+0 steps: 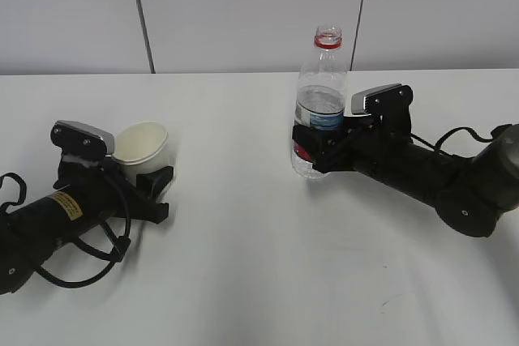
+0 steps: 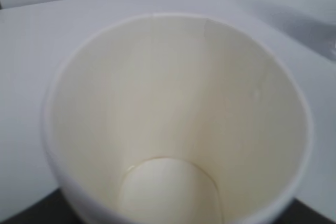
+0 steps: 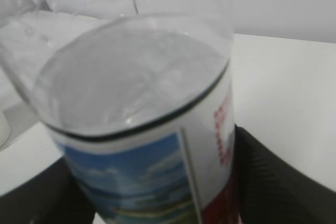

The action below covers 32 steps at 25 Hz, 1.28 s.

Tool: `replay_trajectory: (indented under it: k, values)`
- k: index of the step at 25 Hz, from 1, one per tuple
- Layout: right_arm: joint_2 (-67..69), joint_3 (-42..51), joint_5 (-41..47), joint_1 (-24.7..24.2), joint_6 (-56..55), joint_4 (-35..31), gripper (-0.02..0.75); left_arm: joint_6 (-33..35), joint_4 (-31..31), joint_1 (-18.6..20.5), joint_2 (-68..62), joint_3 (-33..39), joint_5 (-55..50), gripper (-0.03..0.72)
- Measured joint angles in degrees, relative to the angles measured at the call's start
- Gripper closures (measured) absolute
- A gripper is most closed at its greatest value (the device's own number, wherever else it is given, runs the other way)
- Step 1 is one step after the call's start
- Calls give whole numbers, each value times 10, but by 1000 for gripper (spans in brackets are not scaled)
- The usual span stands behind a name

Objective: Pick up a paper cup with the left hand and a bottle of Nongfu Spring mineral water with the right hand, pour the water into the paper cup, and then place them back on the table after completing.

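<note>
A white paper cup (image 1: 143, 148) leans in my left gripper (image 1: 160, 192), low over the white table (image 1: 259, 273). In the left wrist view the cup (image 2: 173, 103) fills the frame, and the gripper (image 2: 173, 208) shows only as dark corners beside its base. The cup holds no liquid. The uncapped Nongfu Spring bottle (image 1: 321, 103) stands upright on the table. My right gripper (image 1: 312, 151) is closing on its labelled lower body. The right wrist view shows the bottle (image 3: 157, 145) between black pads (image 3: 273, 182) of the gripper (image 3: 157, 187). Clear water (image 3: 131, 77) reaches just above the label.
A grey panelled wall (image 1: 243, 6) stands behind the table's far edge. A small scuff mark (image 1: 391, 301) lies on the tabletop at the front right. Black cables (image 1: 89, 265) loop beside the left arm.
</note>
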<state>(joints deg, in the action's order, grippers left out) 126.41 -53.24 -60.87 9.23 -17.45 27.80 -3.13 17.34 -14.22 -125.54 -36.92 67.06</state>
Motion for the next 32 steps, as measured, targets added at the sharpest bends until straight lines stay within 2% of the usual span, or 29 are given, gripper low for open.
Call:
replay_trajectory:
  k: [5, 14, 17, 24, 32]
  values:
    - [0, 0, -1, 0, 0, 1, 234, -7, 25, -10, 0, 0, 0, 310]
    - [0, 0, -1, 0, 10, -7, 235, -9, 46, -86, 0, -32, -13, 310]
    - [0, -1, 1, 0, 21, -9, 236, -26, 46, -92, 0, -39, -15, 310]
    - [-18, -1, 34, 0, 25, 30, 239, -62, 57, -92, 0, -40, -16, 310]
    - [-33, -1, 65, 0, 26, 44, 243, -70, 68, -92, 0, -40, -16, 310]
